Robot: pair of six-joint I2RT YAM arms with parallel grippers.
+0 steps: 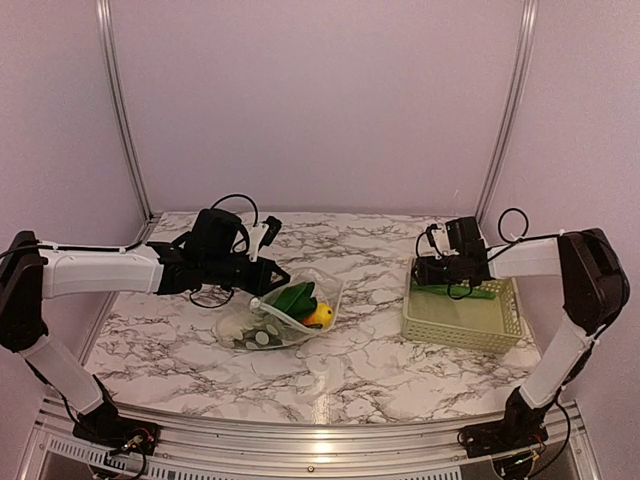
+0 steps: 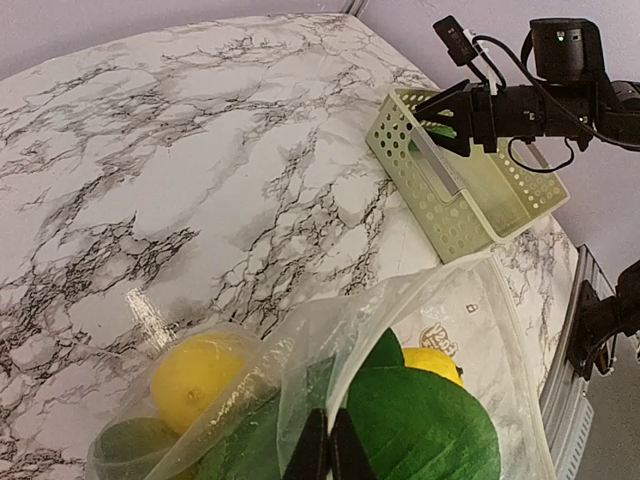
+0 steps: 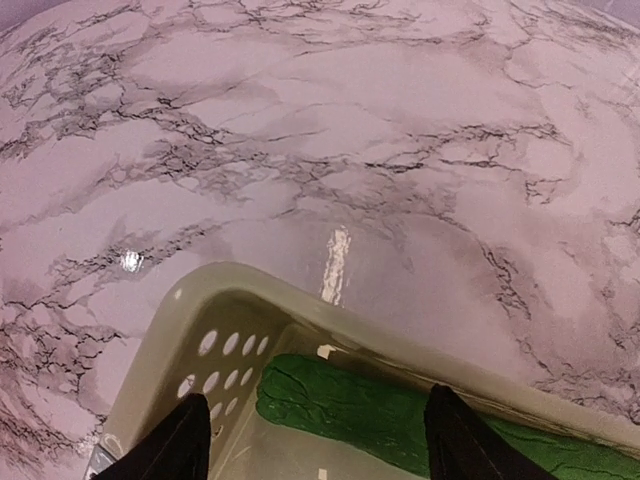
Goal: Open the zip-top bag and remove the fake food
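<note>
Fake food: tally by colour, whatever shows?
Yellow pieces: 2, in the zip-top bag
Leafy green piece: 1, in the bag
Long green piece: 1, in the basket
Total: 4 clear; the bag may hide more.

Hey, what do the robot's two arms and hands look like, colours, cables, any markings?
Both arms match: the left arm and right arm have smooth white tubular links joined by bulky black joints. The left hand and right hand are black, each with two tapered fingers. Thin black cables loop loosely at each wrist. No markings are readable.
</note>
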